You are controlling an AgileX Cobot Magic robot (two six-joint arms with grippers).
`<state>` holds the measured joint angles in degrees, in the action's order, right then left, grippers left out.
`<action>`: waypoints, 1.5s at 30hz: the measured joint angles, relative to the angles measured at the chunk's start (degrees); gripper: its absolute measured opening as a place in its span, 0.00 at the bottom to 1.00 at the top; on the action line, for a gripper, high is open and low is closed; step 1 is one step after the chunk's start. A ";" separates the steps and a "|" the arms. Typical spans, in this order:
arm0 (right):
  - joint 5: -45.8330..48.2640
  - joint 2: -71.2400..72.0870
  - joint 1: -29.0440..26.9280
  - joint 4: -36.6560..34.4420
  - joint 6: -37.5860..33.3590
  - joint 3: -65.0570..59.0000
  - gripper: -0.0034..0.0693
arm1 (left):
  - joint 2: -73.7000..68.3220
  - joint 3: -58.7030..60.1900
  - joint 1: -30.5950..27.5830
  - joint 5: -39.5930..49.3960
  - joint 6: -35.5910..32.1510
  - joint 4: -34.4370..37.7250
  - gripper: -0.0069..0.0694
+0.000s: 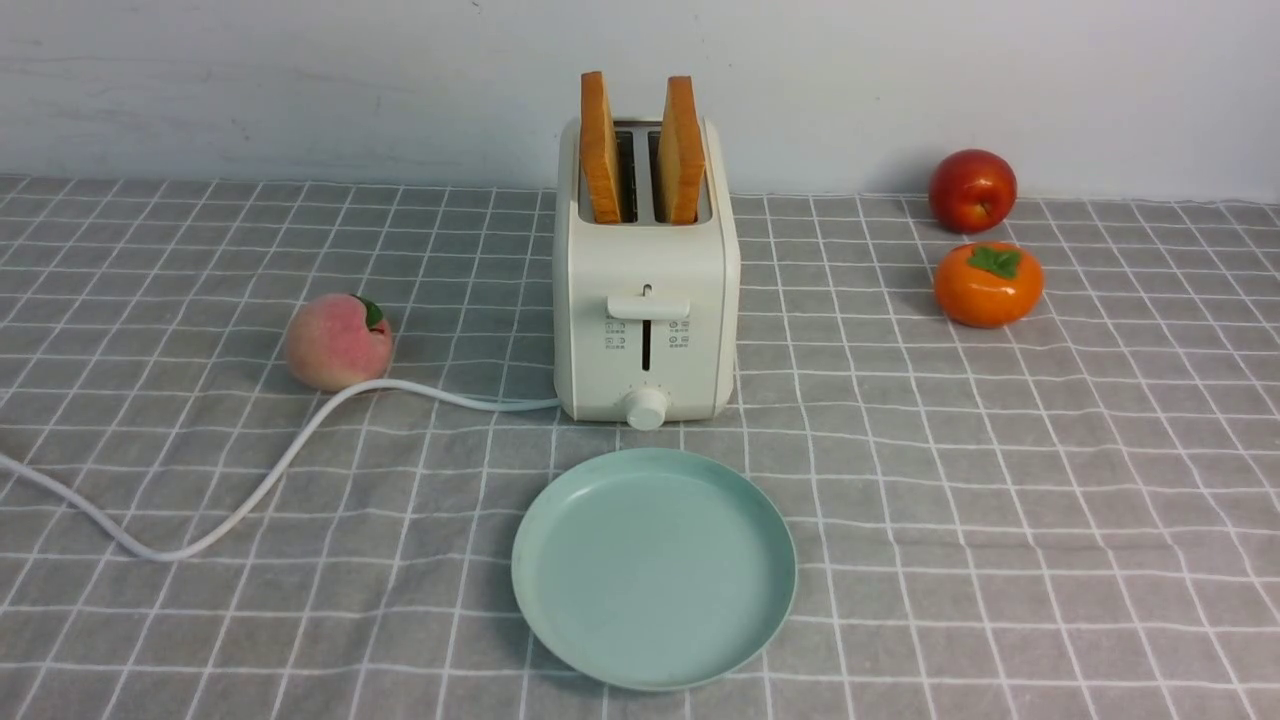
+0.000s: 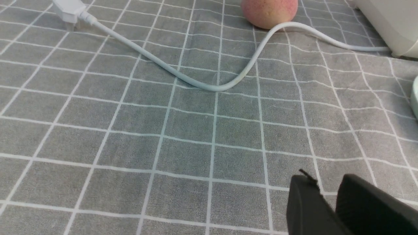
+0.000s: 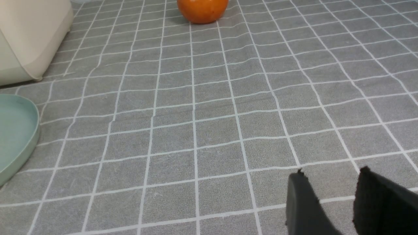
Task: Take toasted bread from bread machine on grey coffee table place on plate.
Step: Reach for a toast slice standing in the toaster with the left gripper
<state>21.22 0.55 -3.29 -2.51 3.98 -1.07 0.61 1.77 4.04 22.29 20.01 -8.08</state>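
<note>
Left wrist view and right wrist view each show a pincer above the grey coffee table (image 1: pixel 1000 500): the left gripper (image 2: pixel 329 186) has its black fingers slightly parted, the right gripper (image 3: pixel 333 178) a little wider, and both are empty. Ahead, in the front view, the plate (image 1: pixel 655 570) lies bare just before the bread machine (image 1: pixel 645 290), whose white cord (image 1: pixel 270 475) curls off leftward past a peach (image 1: pixel 337 342). The toasted bread (image 1: pixel 600 150) stands upright, one slice per slot, and to the right sit a persimmon (image 1: pixel 988 285) and, behind it, an apple (image 1: pixel 972 190).
</note>
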 joint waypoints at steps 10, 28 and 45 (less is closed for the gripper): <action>-2.07 0.00 0.11 -6.36 2.24 -0.17 0.38 | 0.00 0.00 0.00 -19.18 7.24 5.91 0.28; -21.75 0.00 0.11 -31.41 10.54 -0.36 0.38 | 0.00 0.00 0.00 -41.57 19.49 11.27 0.07; 9.71 -14.34 1.81 -12.97 -0.40 36.27 0.05 | -24.24 -35.11 0.00 4.49 18.01 0.79 0.07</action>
<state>30.93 -13.79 -1.47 -15.49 3.58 35.20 -23.63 -33.34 4.04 26.78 38.02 -7.29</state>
